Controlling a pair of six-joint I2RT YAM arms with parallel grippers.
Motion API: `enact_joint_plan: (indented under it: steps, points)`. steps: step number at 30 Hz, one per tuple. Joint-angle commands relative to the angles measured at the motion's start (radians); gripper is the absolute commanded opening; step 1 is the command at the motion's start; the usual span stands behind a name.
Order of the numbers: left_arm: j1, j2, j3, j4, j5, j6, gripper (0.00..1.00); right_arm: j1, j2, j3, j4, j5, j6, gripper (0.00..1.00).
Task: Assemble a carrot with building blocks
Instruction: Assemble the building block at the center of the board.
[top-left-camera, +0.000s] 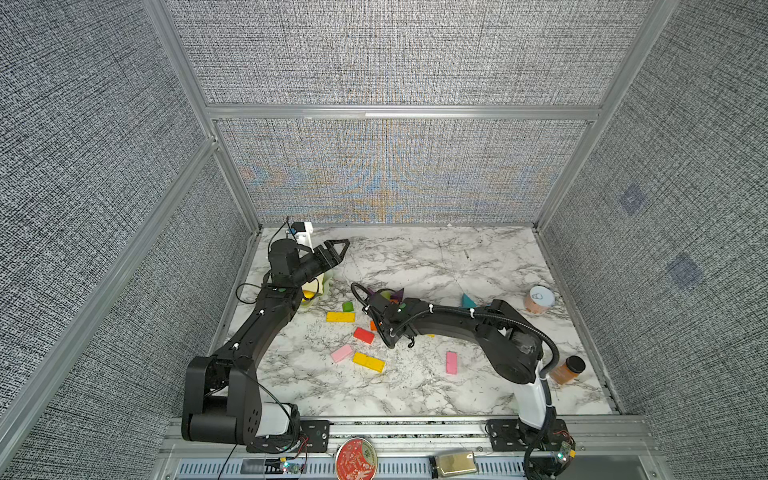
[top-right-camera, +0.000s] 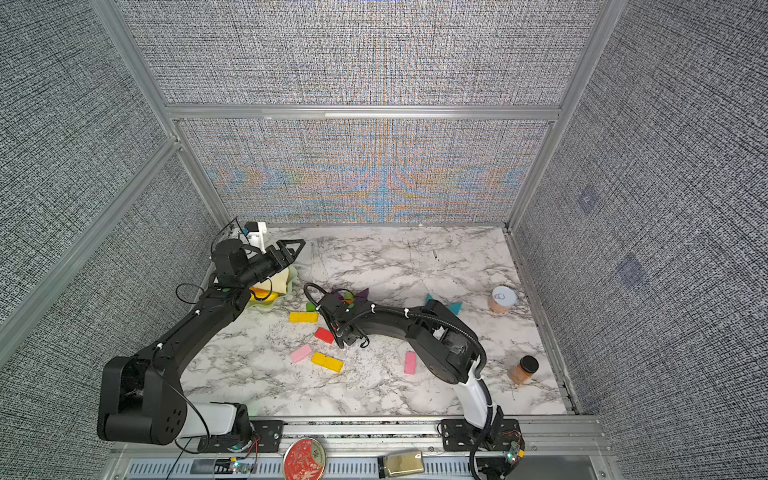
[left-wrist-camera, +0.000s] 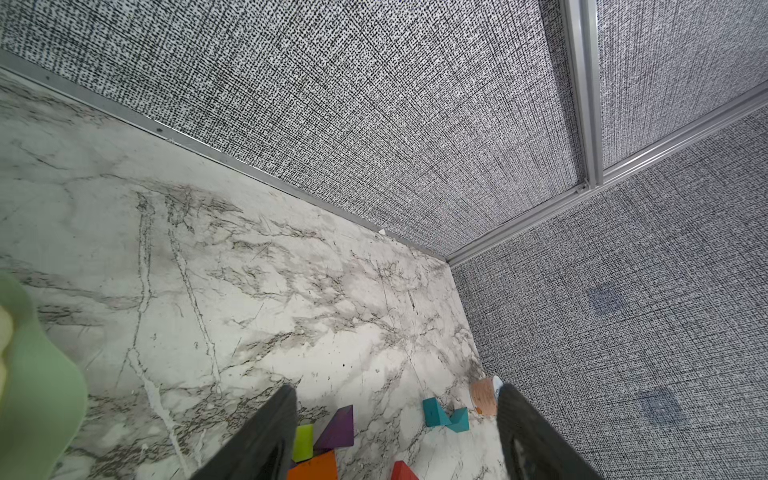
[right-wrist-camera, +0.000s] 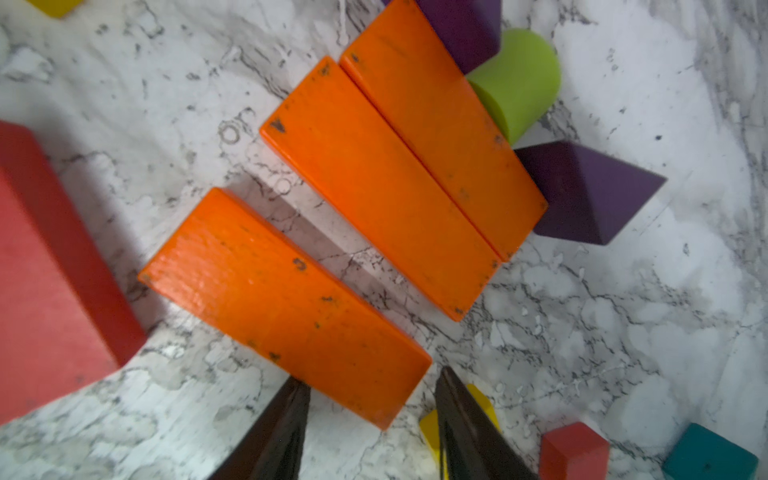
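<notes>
In the right wrist view two orange bars (right-wrist-camera: 382, 183) (right-wrist-camera: 444, 137) lie side by side, with a green stub (right-wrist-camera: 519, 79) and purple triangles (right-wrist-camera: 590, 191) at their far side. A third orange bar (right-wrist-camera: 282, 299) lies parallel, a gap away; my right gripper (right-wrist-camera: 371, 376) is half open around its near end. In both top views the right wrist (top-left-camera: 386, 324) (top-right-camera: 345, 328) hides that gripper. Yellow bars (top-left-camera: 340, 317) (top-left-camera: 368, 362), a red bar (top-left-camera: 364, 335), pink bars (top-left-camera: 341, 353) (top-left-camera: 451, 362) and teal triangles (top-left-camera: 468, 300) lie around. My left gripper (top-left-camera: 338, 249) (left-wrist-camera: 395, 395) hangs open and empty at the back left.
A pale green plate (top-left-camera: 328, 286) with bread sits under the left arm. A capped cup (top-left-camera: 539, 299) lies at the right, and an amber jar with a black lid (top-left-camera: 567, 370) stands near the right arm's base. Enclosure walls border the marble table (top-left-camera: 415, 266).
</notes>
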Motion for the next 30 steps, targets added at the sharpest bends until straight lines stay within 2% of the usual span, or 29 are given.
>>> enact_joint_plan:
  steps: [1, 4, 9, 30]
  points:
    - [0.002, -0.003, -0.002, 0.017, 0.004, 0.003, 0.77, 0.0, 0.012, 0.016, -0.003, 0.008, 0.012, 0.53]
    - [0.002, -0.001, -0.003, 0.014, 0.001, 0.005, 0.77, 0.001, 0.016, 0.026, -0.005, 0.011, 0.021, 0.6]
    - [0.002, 0.0, 0.003, 0.007, 0.001, 0.006, 0.77, 0.003, 0.003, 0.025, 0.016, -0.012, 0.047, 0.64]
    - [0.003, 0.001, -0.001, 0.013, 0.004, 0.003, 0.77, -0.007, 0.032, 0.06, 0.017, 0.054, 0.068, 0.69]
